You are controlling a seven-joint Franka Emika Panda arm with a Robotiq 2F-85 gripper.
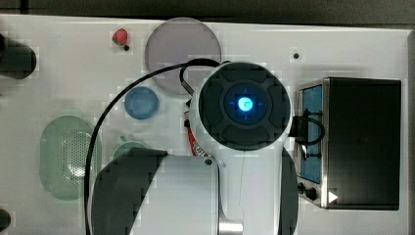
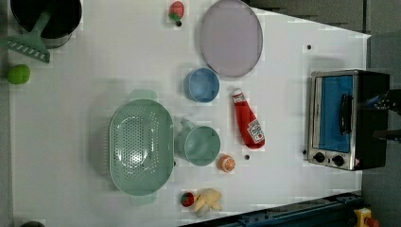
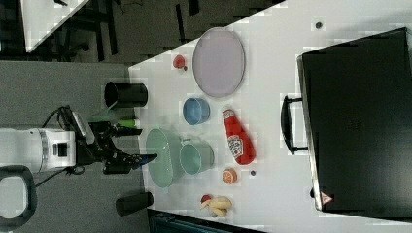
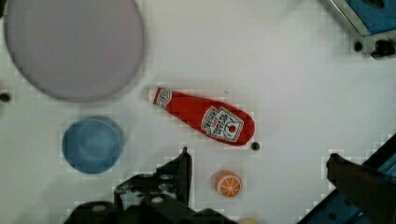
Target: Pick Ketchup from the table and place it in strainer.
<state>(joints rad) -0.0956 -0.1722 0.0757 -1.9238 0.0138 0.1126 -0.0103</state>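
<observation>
The gripper (image 4: 259, 163) hangs above the table (image 2: 85, 118) with its two dark fingers (image 4: 180, 170) spread wide and nothing between them; in the right view it (image 3: 128, 145) juts from the white wrist, apart from everything on the table. Under it in the wrist view lies the Ketchup (image 4: 205, 117), flat on its side on the white surface, label up, untouched. A small orange slice (image 4: 228, 183) sits near the bottle's fat end, and a blue bowl (image 4: 92, 145) and a grey plate (image 4: 72, 46) lie off past its capped end. In the left view the Ketchup (image 2: 248, 124) rests between the toaster oven (image 2: 347, 118) and the green cup (image 2: 198, 143) (the cup touches or nearly touches the basket beside it). The strainer (image 2: 140, 146) stands on the left view's left of that cup, holding nothing.
</observation>
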